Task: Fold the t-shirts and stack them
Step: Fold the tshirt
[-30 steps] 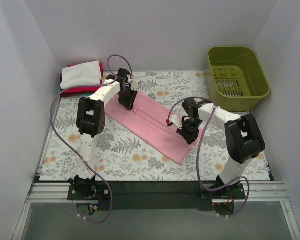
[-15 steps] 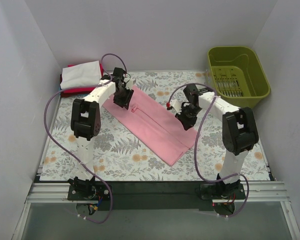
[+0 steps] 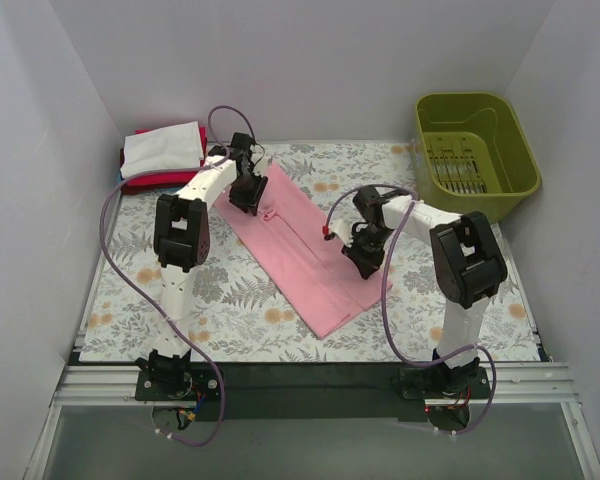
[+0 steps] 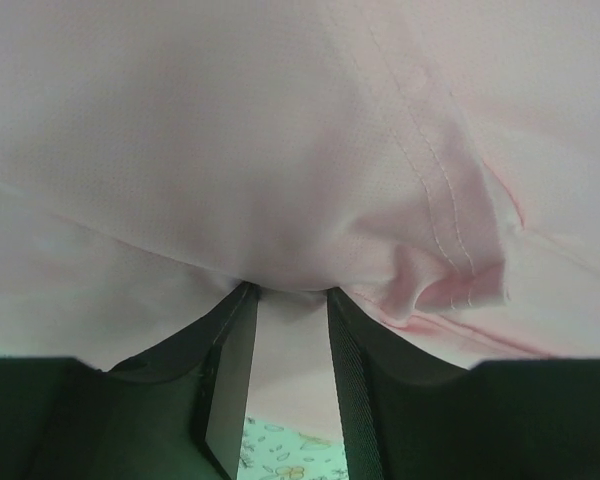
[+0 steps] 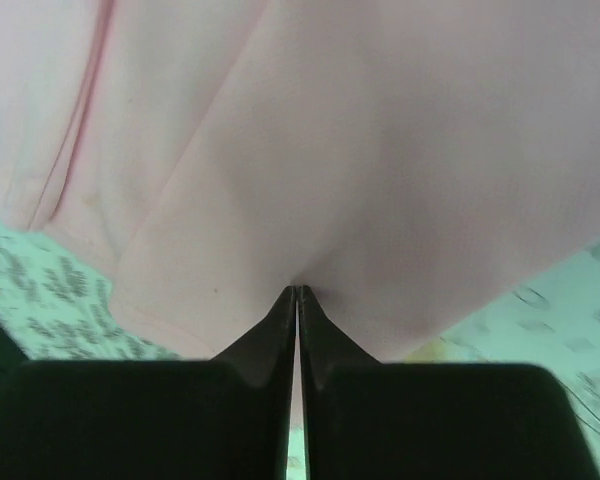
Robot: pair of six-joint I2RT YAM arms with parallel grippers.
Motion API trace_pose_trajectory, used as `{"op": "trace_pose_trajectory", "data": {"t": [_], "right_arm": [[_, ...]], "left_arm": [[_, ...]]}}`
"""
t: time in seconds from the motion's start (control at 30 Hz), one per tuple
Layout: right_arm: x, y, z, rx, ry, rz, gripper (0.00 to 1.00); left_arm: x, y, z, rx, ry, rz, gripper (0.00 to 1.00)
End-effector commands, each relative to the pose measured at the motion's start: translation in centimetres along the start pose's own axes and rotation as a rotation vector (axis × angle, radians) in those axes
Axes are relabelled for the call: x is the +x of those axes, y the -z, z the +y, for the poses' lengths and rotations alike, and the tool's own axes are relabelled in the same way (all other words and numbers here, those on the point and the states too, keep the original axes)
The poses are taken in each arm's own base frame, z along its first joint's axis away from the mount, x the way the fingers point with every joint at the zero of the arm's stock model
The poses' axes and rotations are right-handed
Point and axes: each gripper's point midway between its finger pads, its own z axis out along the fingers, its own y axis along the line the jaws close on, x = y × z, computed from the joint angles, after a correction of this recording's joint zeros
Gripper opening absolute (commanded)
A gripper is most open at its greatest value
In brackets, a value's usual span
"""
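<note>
I work in a lab test booth: plain white panel walls (image 3: pixel 310 70) box my floral-clothed table (image 3: pixel 240 320) and aluminium mounting rail (image 3: pixel 310 388).

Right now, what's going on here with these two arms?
Both arms are handling the pink t-shirt, which lies as a long folded strip on the floral table cloth. The left gripper is part open at its far end, and the right gripper is clamped on its right edge. A stack of folded shirts, white on top of red, sits at the far left corner.
</note>
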Motion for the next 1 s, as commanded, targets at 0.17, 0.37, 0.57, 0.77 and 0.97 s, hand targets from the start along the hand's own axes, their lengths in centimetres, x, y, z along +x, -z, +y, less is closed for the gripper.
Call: {"op": "trace_pose_trajectory", "data": {"t": [0.17,0.37,0.57,0.77,0.97], "right_arm": [[-4.6,-2.2,11.2,-0.334,0.014,-0.097,0.11],[-11.0,2.9,9.8,-0.338,0.021,-0.299,0.17],[-16.3,8.1,2.9,-0.211,-0.02,-0.466,0.19],[-15.1,5.7,-1.1,-0.114,-0.069,-0.373,0.13],[-14.3,5.0,-1.9,-0.081,-0.099,-0.338,0.08]], "left_arm": [[-5.6,-1.4,-0.3,0.048,-0.093,-0.128,0.34],[-9.9,4.1,-1.8,0.102,-0.106,-0.342,0.49],[-9.4,8.3,-2.8,0.119,-0.015,-0.369,0.51],[-6.0,6.1,-2.2,0.097,0.044,-0.266,0.45],[-4.7,2.3,-0.8,0.035,0.077,-0.176,0.34]]}}
